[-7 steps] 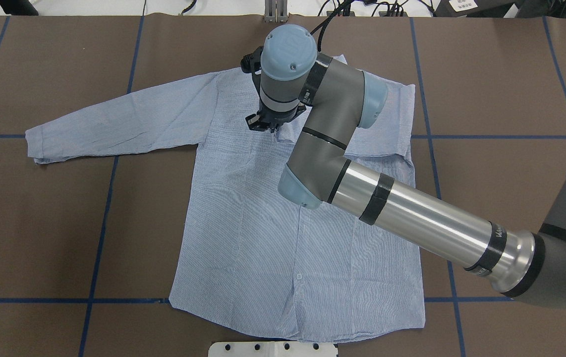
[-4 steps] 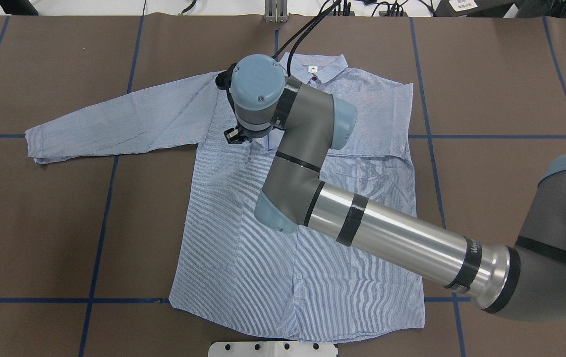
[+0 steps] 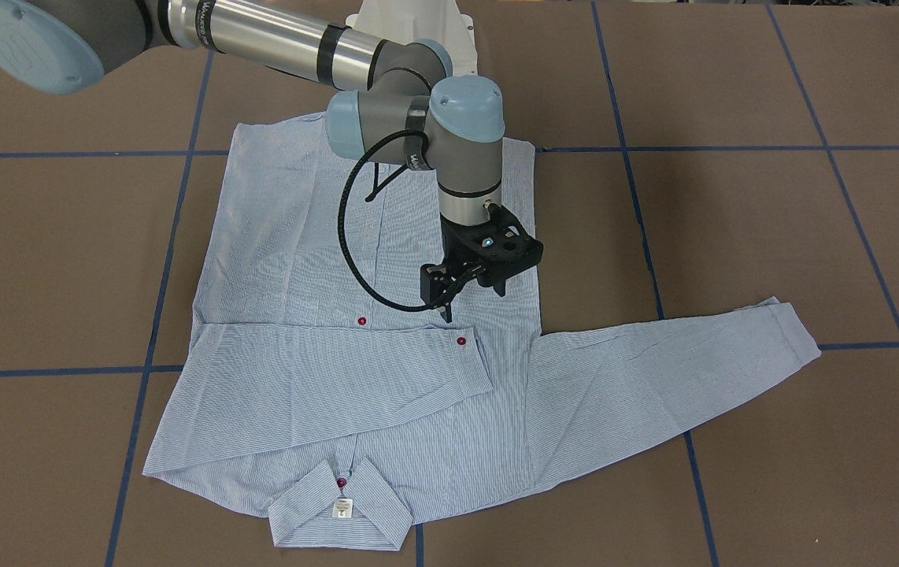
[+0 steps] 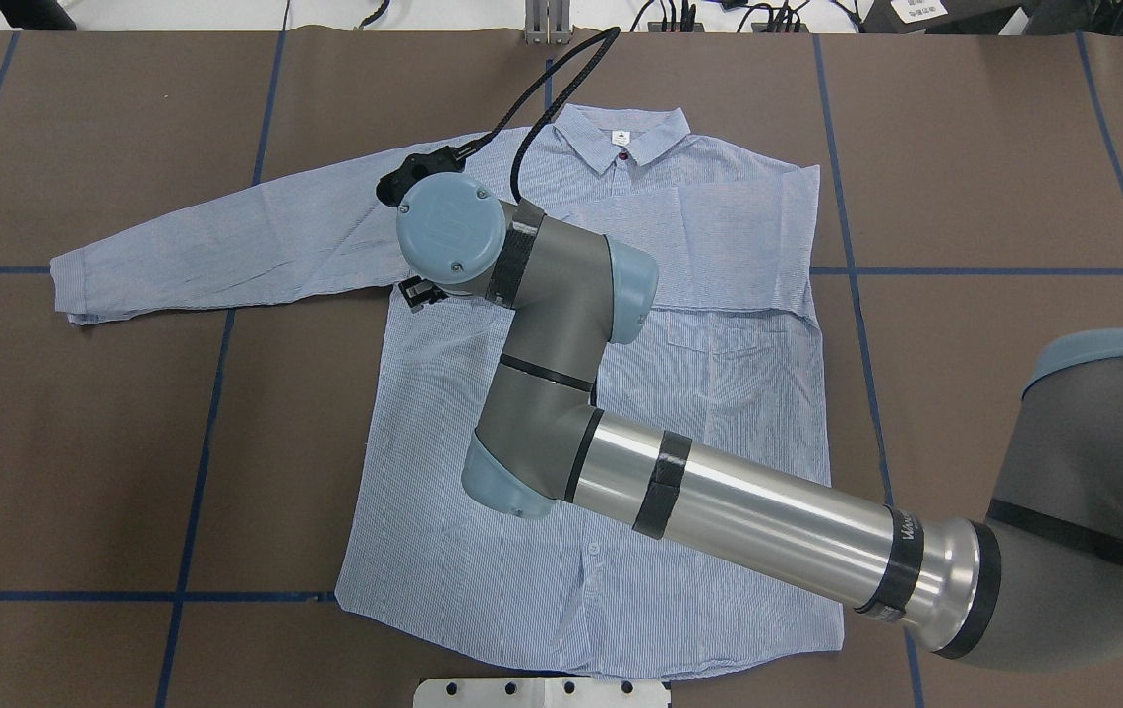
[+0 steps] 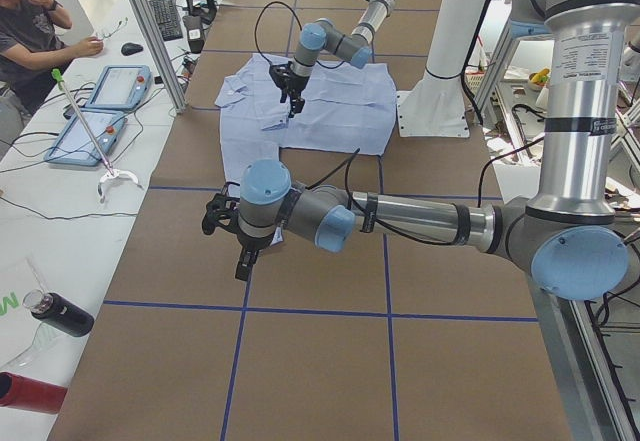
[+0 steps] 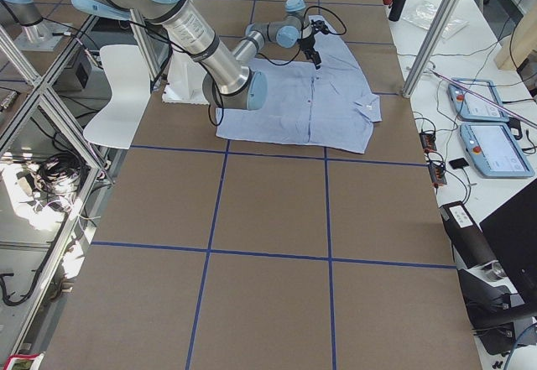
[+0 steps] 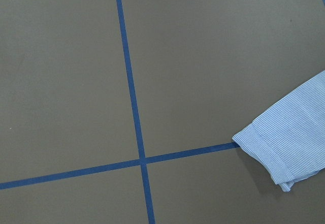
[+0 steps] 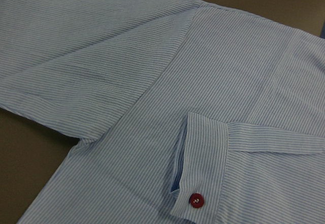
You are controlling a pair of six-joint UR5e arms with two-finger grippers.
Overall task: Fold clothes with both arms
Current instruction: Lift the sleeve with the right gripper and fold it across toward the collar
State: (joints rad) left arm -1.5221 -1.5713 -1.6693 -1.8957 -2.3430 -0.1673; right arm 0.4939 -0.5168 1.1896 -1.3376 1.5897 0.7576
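Observation:
The striped shirt (image 4: 424, 423) lies flat, front up, with its collar (image 4: 625, 133) at the far side. Its left sleeve is folded across the chest, and the cuff (image 3: 465, 362) with a dark red button (image 8: 196, 200) rests there. The other sleeve (image 4: 227, 236) stretches out over the table; its cuff (image 7: 289, 148) shows in the left wrist view. My right gripper (image 3: 443, 303) hovers open and empty above the shirt near that sleeve's armpit. My left gripper (image 5: 240, 261) hangs over bare table beyond the sleeve's end; I cannot tell whether it is open or shut.
Brown table paper with blue tape lines (image 4: 198, 442) surrounds the shirt. The white robot base (image 4: 542, 691) sits at the near edge. Beside the table's far side stand aluminium posts (image 6: 436, 26), tablets (image 5: 95, 131) and a seated person (image 5: 30, 31).
My right gripper has travelled left across the chest, away from the folded cuff, toward the outstretched sleeve's armpit. The cuff stays lying on the shirt, and the collar is now uncovered.

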